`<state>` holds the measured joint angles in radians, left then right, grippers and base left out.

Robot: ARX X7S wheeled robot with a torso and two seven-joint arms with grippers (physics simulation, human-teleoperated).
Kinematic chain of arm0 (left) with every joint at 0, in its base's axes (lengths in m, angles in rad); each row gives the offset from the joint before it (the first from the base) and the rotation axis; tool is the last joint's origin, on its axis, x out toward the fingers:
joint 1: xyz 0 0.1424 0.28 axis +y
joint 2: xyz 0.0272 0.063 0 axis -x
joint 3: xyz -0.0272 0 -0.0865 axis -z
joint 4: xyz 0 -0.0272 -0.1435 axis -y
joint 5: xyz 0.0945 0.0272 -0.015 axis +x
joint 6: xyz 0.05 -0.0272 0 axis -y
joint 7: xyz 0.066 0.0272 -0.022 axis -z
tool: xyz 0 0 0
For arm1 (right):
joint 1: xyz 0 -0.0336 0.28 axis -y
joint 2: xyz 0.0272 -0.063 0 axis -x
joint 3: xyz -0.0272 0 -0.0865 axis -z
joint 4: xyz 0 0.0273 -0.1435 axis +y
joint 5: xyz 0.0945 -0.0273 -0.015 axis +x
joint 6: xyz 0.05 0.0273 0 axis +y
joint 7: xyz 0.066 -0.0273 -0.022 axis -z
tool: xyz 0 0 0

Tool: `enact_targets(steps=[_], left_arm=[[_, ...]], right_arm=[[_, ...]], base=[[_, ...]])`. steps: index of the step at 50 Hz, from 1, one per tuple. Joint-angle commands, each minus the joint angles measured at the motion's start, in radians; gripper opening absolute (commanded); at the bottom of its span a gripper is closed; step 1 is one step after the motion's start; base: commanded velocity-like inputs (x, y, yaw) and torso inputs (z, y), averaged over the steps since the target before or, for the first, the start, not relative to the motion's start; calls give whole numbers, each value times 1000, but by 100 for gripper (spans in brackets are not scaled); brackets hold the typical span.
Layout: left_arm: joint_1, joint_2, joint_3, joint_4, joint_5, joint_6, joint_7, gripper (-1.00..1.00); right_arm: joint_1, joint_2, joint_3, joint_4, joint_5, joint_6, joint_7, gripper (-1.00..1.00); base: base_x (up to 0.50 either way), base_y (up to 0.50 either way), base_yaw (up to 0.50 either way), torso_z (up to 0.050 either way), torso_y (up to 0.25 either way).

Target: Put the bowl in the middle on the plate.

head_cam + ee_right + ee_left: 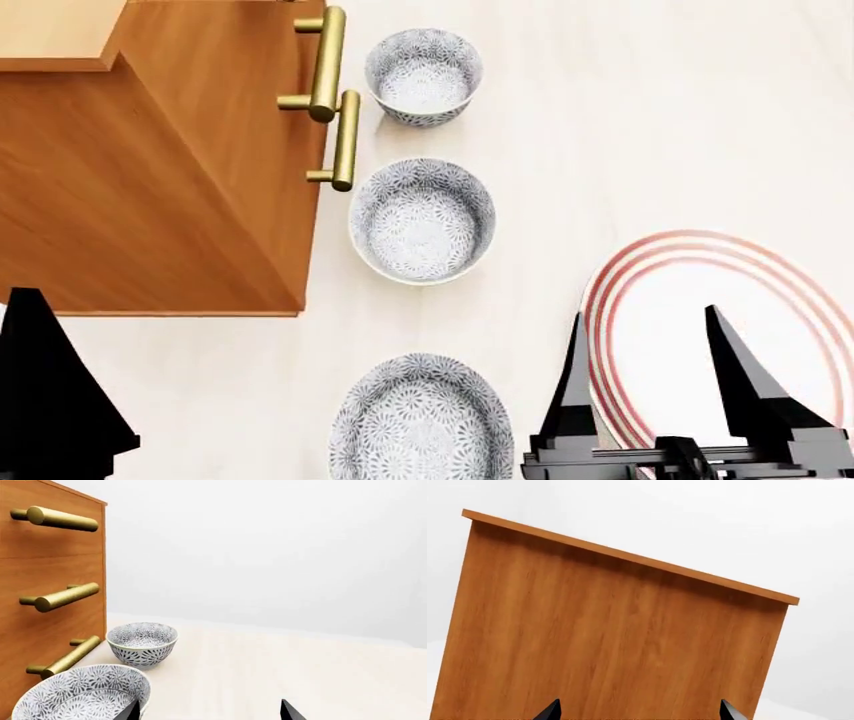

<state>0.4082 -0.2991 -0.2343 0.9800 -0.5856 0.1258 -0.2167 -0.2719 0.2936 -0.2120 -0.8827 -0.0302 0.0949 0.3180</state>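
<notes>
Three flowered bowls stand in a row beside a cabinet. The middle bowl [422, 220] is upright and holds nothing; in the right wrist view this bowl [83, 695] sits just past my left-hand fingertip. The red-ringed plate [667, 310] lies flat to the right of the row. My right gripper [654, 370] hovers open over the plate's near part, with nothing between its fingers [288, 711]. My left gripper [639, 712] is open too and faces the cabinet's wooden side, far from the bowls. One of its fingers [34, 340] shows at the lower left of the head view.
The far bowl [423, 75] and the near bowl [420, 425] flank the middle one. A wooden cabinet [160, 180] with brass handles [344, 140] stands close to the left of the bowls. The pale tabletop [641, 130] stretches to the right.
</notes>
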Motion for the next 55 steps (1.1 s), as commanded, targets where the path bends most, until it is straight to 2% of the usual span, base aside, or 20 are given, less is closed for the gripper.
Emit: enact_targets(steps=[1, 15, 18, 19, 20, 22, 24, 25, 26, 29, 31, 33, 36, 38, 41, 46, 55], left_arm=[[5, -8, 5, -1, -7, 5, -11, 100], [0, -15, 14, -10, 1, 10, -20, 100], [-28, -24, 13, -20, 4, -14, -43, 100], [-25, -20, 15, -24, 11, -8, -40, 100], [-23, -18, 17, -26, 18, -5, -37, 100], [-28, -21, 18, -25, 17, -8, -41, 100], [-35, -25, 16, -25, 16, -16, -51, 100], [-36, -23, 18, -28, 19, -16, -51, 100], [-38, -20, 23, -31, 29, -15, -51, 100], [-39, -17, 31, -35, 42, -13, -50, 100], [-41, -19, 31, -35, 43, -15, -53, 100], [-42, -21, 32, -35, 41, -17, -55, 100], [-41, -23, 34, -35, 42, -16, -57, 100], [-42, -24, 35, -35, 46, -17, -59, 100], [-43, -24, 38, -36, 51, -18, -61, 100], [-43, -25, 43, -39, 58, -16, -62, 100], [-43, -31, 46, -41, 59, -15, -67, 100]], right_arm=[[2, 4, -5, -3, -1, 4, 5, 100], [7, 7, -11, -17, -8, 21, 14, 100], [24, -11, 37, -59, 10, 105, 44, 100], [16, -19, 49, -26, 38, 66, 49, 100], [37, -17, 74, -29, 116, 111, 33, 100], [76, 1, 81, -73, 119, 225, 34, 100], [119, 35, 100, -131, 218, 300, -16, 100], [151, 52, 112, -163, 245, 363, 17, 100], [200, 160, 93, -164, 340, 366, 130, 100], [438, 585, -173, -164, 668, 281, 580, 100], [666, 748, -375, -164, 877, 160, 728, 100], [864, 831, -581, -164, 921, 78, 814, 100], [1098, 888, -769, -164, 1001, 21, 864, 100], [1179, 900, -812, -164, 1076, -33, 847, 100], [1277, 923, -811, -163, 1230, -53, 805, 100], [1419, 914, -793, -128, 1425, 42, 776, 100], [1478, 883, -788, -35, 1548, 78, 718, 100]], base=[[0, 0, 0, 0, 0], [0, 0, 0, 0, 0], [0, 0, 0, 0, 0], [0, 0, 0, 0, 0], [0, 0, 0, 0, 0], [0, 0, 0, 0, 0], [0, 0, 0, 0, 0], [0, 0, 0, 0, 0], [0, 0, 0, 0, 0], [0, 0, 0, 0, 0], [0, 0, 0, 0, 0], [0, 0, 0, 0, 0], [0, 0, 0, 0, 0], [0, 0, 0, 0, 0], [0, 0, 0, 0, 0], [0, 0, 0, 0, 0], [0, 0, 0, 0, 0]])
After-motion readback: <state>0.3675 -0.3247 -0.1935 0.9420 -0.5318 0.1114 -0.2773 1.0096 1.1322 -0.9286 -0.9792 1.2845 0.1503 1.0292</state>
